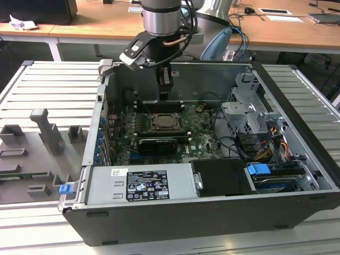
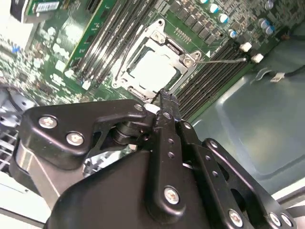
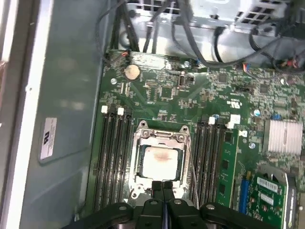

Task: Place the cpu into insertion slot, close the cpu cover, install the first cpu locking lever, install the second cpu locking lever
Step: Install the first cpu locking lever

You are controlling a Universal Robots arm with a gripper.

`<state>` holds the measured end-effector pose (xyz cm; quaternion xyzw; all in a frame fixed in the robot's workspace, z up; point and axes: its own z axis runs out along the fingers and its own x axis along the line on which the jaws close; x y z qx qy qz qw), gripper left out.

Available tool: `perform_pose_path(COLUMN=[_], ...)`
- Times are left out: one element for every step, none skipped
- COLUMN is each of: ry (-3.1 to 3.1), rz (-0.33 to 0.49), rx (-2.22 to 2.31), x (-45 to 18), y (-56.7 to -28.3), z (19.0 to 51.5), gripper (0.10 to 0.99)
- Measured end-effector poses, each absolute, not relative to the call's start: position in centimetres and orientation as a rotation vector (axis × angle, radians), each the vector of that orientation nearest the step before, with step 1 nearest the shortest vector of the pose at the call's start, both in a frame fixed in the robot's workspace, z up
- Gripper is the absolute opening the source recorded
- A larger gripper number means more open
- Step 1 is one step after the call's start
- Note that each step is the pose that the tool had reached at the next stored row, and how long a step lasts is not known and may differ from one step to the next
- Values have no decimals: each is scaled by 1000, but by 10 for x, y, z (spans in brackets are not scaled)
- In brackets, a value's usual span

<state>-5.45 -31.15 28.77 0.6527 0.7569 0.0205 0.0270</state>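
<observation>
Wooden desks (image 1: pixel 79 24) stood behind a ribbed grey metal bench (image 1: pixel 48 90) w/ an open black PC case (image 1: pixel 212 228) on it. Over the green motherboard (image 3: pixel 162 95) hung the black two-finger gripper (image 1: pixel 164 94), fingertips pressed together, nothing btwn them. The pale silver square cpu (image 3: pixel 159 162) sat in its socket. The dull grey hinged cpu cover (image 3: pixel 159 136) apparently lay down around it, just beside the fingertips.

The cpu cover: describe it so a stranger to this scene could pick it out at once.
Inside the open computer case, find the green motherboard. On it, between two banks of long black memory slots, sits the cpu cover: a square metal frame whose window shows the pale cpu, the only windowed frame there.
</observation>
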Motion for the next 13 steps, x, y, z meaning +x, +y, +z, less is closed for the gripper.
perform_pose_path(ry=[2382, 2439, 2495, 2551, 2583, 2611, 2632, 2647, 2657, 2674, 2682, 2700, 2717], rz=[65, 68, 70, 72, 74, 75, 76, 76, 77, 78, 78, 79, 80], rx=[1964, 1896, 1824, 1746, 1700, 1658, 1625, 1603, 1585, 1559, 1546, 1514, 1485], x=[-55, -55, -55, -55, -55, -55, -55, -55, -55, -55, -55, -55, -55], y=[-312, -312, -312, -312, -312, -312, -312, -312, -312, -312, -312, -312, -312], z=[288, 288, 288, 288, 288, 288, 288, 288, 288, 288, 288, 288, 288], gripper=[106, 106, 106, 106, 106, 106, 106, 106, 106, 106, 106, 106, 106])
